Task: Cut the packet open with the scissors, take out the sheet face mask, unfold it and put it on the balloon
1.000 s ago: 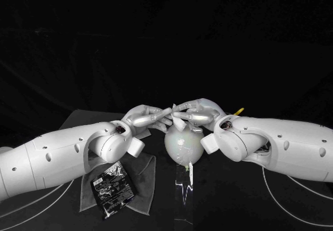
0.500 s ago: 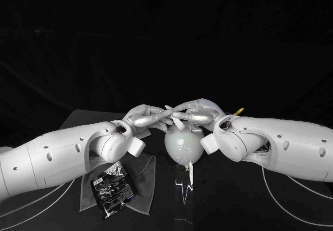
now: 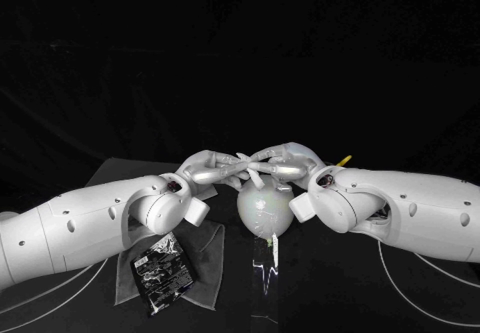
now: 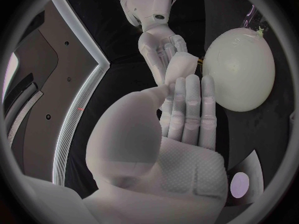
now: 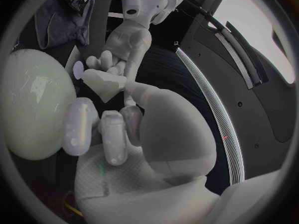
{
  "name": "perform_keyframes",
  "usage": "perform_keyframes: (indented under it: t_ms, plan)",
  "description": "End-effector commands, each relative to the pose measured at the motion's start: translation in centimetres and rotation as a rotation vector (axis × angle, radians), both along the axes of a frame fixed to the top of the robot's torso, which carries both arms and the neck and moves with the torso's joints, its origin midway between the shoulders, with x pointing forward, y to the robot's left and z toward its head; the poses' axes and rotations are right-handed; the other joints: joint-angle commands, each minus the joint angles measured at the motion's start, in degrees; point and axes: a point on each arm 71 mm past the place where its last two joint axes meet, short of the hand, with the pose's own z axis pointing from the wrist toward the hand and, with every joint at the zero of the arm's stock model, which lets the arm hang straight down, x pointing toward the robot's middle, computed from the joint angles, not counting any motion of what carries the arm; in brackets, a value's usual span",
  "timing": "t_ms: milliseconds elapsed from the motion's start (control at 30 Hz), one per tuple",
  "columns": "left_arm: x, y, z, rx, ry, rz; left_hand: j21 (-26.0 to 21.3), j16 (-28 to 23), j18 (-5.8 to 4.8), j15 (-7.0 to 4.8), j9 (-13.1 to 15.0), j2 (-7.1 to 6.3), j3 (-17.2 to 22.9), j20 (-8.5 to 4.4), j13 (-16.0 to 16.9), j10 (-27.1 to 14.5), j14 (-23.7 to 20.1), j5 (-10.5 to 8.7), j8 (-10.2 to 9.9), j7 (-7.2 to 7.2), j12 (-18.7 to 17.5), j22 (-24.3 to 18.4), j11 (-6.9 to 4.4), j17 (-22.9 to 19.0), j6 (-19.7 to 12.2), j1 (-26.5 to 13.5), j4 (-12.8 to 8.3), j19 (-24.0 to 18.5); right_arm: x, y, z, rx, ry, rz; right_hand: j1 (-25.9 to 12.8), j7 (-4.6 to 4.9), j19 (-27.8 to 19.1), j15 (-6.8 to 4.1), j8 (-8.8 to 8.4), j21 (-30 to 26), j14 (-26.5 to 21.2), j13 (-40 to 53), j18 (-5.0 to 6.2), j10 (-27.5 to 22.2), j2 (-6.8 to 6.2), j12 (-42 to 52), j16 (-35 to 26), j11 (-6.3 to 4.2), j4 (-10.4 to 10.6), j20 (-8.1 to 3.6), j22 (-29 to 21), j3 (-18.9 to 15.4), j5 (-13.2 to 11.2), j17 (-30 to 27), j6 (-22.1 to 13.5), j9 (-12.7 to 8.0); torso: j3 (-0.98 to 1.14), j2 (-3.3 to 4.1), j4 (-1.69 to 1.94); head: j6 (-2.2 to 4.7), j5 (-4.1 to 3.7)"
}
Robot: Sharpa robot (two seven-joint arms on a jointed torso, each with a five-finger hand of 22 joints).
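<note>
**Black table, dark room:** The head view shows a black table [image 3: 330, 277] in an unlit room, with blackness beyond its far edge. Toward the table's left edge a grey cloth [image 3: 205, 277] lies flat, and the black printed packet [image 3: 165, 267] rests on top of it. The pale balloon [image 3: 265, 208] sits at the table's middle with its knot end toward the near edge. A thin glinting strip [image 3: 272, 260] runs from the balloon toward that edge.

**Hidden or unclear:** Both white arms cover much of the table, and its right and rear edges fade into the dark. A small yellow tip [image 3: 343, 161] pokes out behind the right arm, but too little of it shows to say what it is. Whether the packet is cut open cannot be made out.

**Hands and mask:** The left hand [image 3: 212, 170] and right hand [image 3: 290, 161] meet fingertip to fingertip above the balloon's far end. Between them is the sheet face mask [image 3: 256, 179], folded into a small white wad. It hangs just over the balloon, and whether the two touch cannot be told.

In the left wrist view the left hand's fingers [image 4: 187, 104] lie straight and side by side. Their tips are against the folded mask with the thumb alongside, pinching it. In the right wrist view the right hand's fingers are curled shut below the wad, with the balloon just beside them.
</note>
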Motion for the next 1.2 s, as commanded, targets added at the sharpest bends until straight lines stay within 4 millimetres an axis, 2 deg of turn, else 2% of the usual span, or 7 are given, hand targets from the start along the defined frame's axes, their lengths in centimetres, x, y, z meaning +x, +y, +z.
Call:
perform_keyframes:
  t_ms: [33,300,1200]
  plan:
    - [0.0,-0.3,0.3,-0.026,-0.009,-0.012,1.33,-0.37,0.38,-0.13,0.70,0.54,2.42,-0.12,-0.22,1.04,0.03,0.15,0.55,0.08,-0.54,0.91,-0.40,-0.18,0.17,-0.20,-2.69,-1.20,-0.2,0.3,0.0,0.001,-0.005,0.030,-0.20,-0.05,0.23,-0.41,1.00,0.06,5.62,5.64,-0.21,0.70,0.58,-0.05,0.37,-0.46,-0.05,-0.26,10.26,0.34,0.13,13.51,0.34,2.84,-0.01,0.00,-0.01,-0.02,0.02]
    - [0.0,-0.1,0.3,-0.029,-0.005,-0.003,3.23,-0.51,0.34,-0.22,1.21,0.55,3.54,-0.19,-0.39,1.79,0.15,0.17,0.89,-0.02,-0.97,2.21,-0.53,-0.38,0.17,-1.04,-3.57,-2.51,-0.2,0.2,0.1,0.001,-0.010,0.023,-0.31,-0.05,0.23,-0.40,1.03,0.07,5.62,5.61,-0.22,0.67,0.59,-0.10,0.38,-0.46,-0.12,-0.26,10.26,0.46,0.14,13.54,0.28,2.86,0.00,0.01,-0.01,-0.02,0.00]
    - [0.3,1.1,0.1,-0.021,0.005,0.024,4.43,-0.46,0.32,-0.26,1.68,0.49,4.08,-0.08,-0.45,2.29,0.24,0.17,1.24,-0.11,-1.25,3.02,-0.61,-0.41,0.16,-1.97,-4.05,-3.48,0.0,-1.4,0.2,-0.004,-0.036,-0.038,-0.46,-0.07,0.38,-0.41,1.17,0.41,5.64,5.71,-0.28,0.75,0.53,-0.03,0.40,-0.48,-0.43,-0.27,10.35,0.79,0.14,13.60,0.24,2.93,0.00,0.02,-0.01,0.13,-0.18]
